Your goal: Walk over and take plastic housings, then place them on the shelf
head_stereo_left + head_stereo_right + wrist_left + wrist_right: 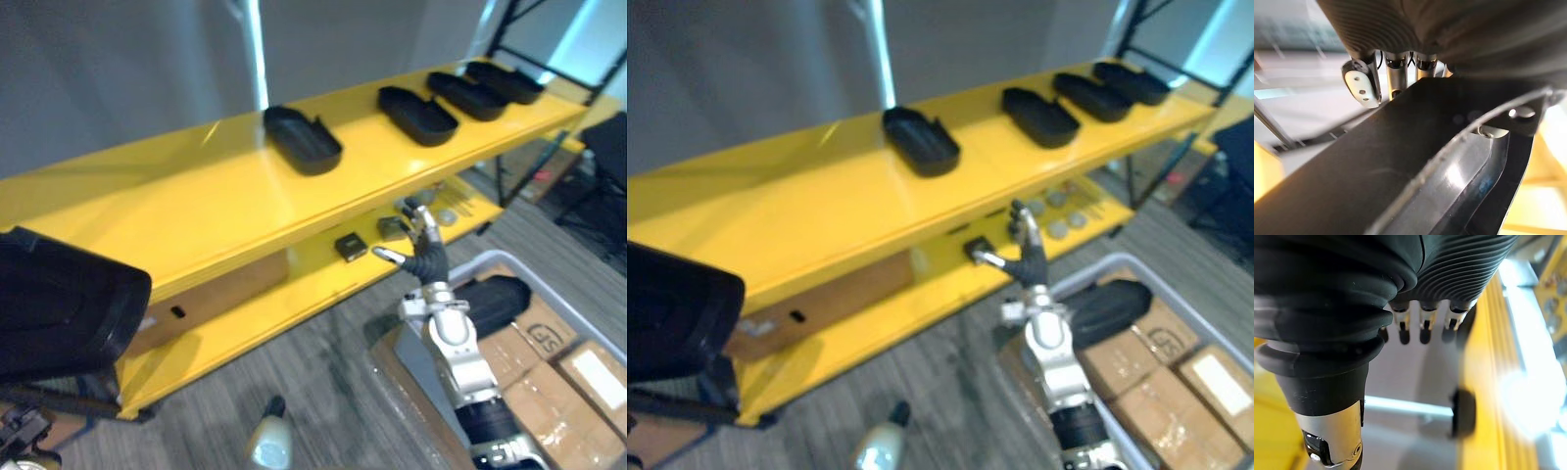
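Shelf (176, 196), yellow, two boards; four black housings (302, 139) lie along the top board. Held housing (59, 304) sits lower left in the eye views; the left wrist view adds the left hand (1425, 24), its fingers (1364, 83) curled over the rim. Grey bin (509, 259), lower right, contains cardboard boxes (588, 372) and a spare housing (495, 299). Right hand (428, 262) hovers before the lower board, fingers loosely spread, empty.

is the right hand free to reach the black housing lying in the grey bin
Probably yes: the right hand is open and empty, close beside the housing in the bin, nothing between them.
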Controlling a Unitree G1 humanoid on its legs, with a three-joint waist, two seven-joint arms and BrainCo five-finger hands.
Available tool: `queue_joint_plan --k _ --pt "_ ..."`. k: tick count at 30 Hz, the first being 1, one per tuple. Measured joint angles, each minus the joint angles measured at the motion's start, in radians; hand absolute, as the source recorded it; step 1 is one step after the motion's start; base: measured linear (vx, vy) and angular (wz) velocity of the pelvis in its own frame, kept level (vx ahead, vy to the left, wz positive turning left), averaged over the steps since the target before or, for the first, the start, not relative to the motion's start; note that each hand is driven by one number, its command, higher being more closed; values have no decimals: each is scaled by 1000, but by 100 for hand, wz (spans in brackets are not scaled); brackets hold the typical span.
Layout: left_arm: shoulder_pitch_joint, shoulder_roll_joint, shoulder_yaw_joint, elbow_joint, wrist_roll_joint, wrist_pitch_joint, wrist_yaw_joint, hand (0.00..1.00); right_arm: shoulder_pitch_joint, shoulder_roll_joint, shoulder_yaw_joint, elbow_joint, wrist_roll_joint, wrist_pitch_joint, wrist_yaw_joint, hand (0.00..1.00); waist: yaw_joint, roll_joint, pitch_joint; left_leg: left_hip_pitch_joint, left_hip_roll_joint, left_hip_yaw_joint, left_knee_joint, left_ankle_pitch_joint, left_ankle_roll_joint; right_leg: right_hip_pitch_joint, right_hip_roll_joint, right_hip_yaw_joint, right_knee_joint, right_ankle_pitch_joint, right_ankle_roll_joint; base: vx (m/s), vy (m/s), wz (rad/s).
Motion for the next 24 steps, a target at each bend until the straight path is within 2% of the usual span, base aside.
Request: queue_joint_plan --k 4,6,8,10,13,17,19,24 --pt "-1 8 -32 0 1 -3 3 100 -19 0 -7 0 -6 -11 10 0 -8 1 45 -5 -22 1 32 -14 17 -1 -30 38 45 0 0 -49 72 9" --pt "-5 40 -42 0 0 -3 -6 100 -12 -2 -10 -3 -5 -14 22 0 -17 5 53 -7 -25 -14 55 -32 14 -3 -31 117 76 1 0 -53 63 24" --pt "-35 134 -89 0 0 -5 -42 100 7 -21 -14 -43 -5 -22 29 0 -44 14 60 -11 -31 -59 57 -32 14 -8 -19 253 152 0 0 -73 49 79" --pt "-76 184 -124 1 0 -13 -57 100 8 -35 -35 -66 -7 -50 29 0 -51 18 62 -36 -29 -78 51 -30 17 -31 -5 312 194 -5 -9 -78 -35 87" --pt "-113 196 -140 2 0 -25 -62 100 -16 -46 -63 -69 -26 -79 31 0 -42 22 91 -44 -28 -84 29 -3 31 -27 7 326 195 -12 -20 -54 -53 41" --pt "-114 196 -142 5 0 -26 -62 100 -43 -52 -63 -69 -35 -80 57 0 -37 32 120 -59 -28 -80 27 35 35 -19 16 327 163 -18 -19 -40 -35 7" --pt "-130 200 -159 27 1 -26 -60 100 -96 -58 -59 -69 -50 -79 81 0 -36 30 144 -61 -28 -73 20 44 29 -22 14 330 152 -32 -8 -42 -31 -9" --pt "-150 234 -199 63 3 -26 -60 100 -143 -82 -45 -70 -67 -76 116 0 -38 31 147 -77 -29 -63 14 66 13 -32 9 327 140 -92 2 -39 -55 -5"
